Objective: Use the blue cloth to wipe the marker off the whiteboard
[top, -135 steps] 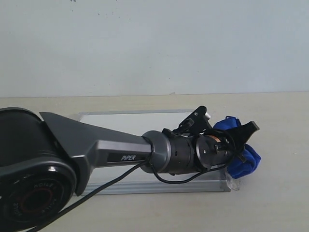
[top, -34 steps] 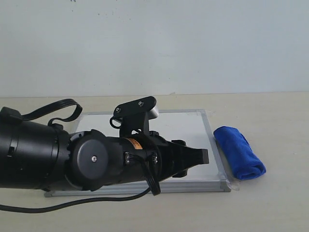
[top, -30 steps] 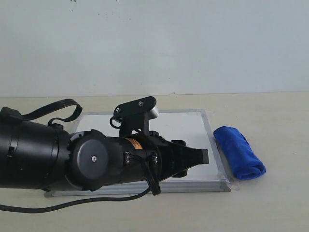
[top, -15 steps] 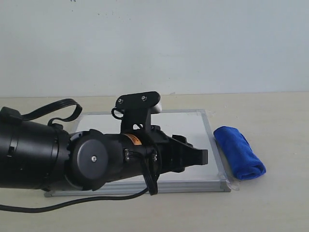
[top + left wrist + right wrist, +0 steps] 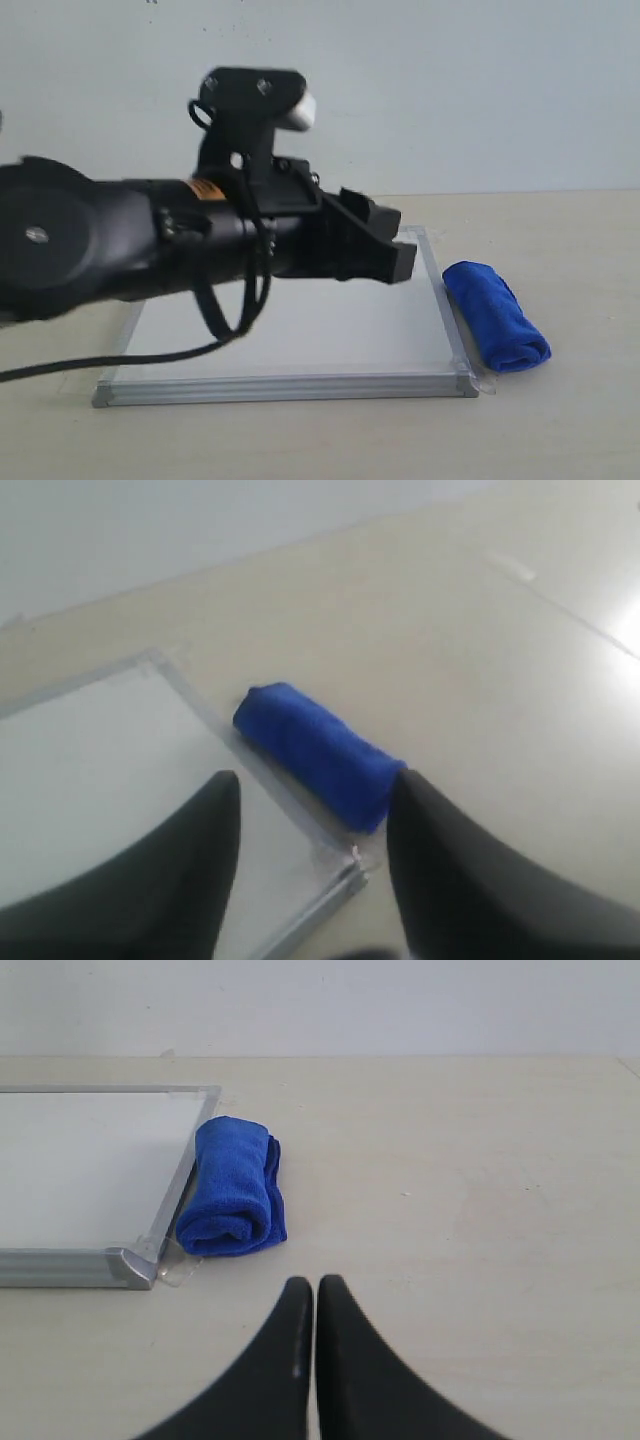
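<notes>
Though partly hidden, whiteboard (image 5: 300, 340): no marker is seen — wipe is judged done.
blue cloth (image 5: 495, 313): laid against frame.
left gripper (image 5: 315, 790): spread, empty.
right gripper (image 5: 313, 1285): closed, empty.

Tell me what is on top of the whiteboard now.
Nothing rests on the visible white surface of the whiteboard, and no red marker line shows there. The open left gripper hangs above it. The arm hides the board's far part; ink there cannot be seen.

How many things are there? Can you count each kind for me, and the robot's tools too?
whiteboard: 1
blue cloth: 1
tools, the left tool and the right tool: 2
Total: 4
</notes>
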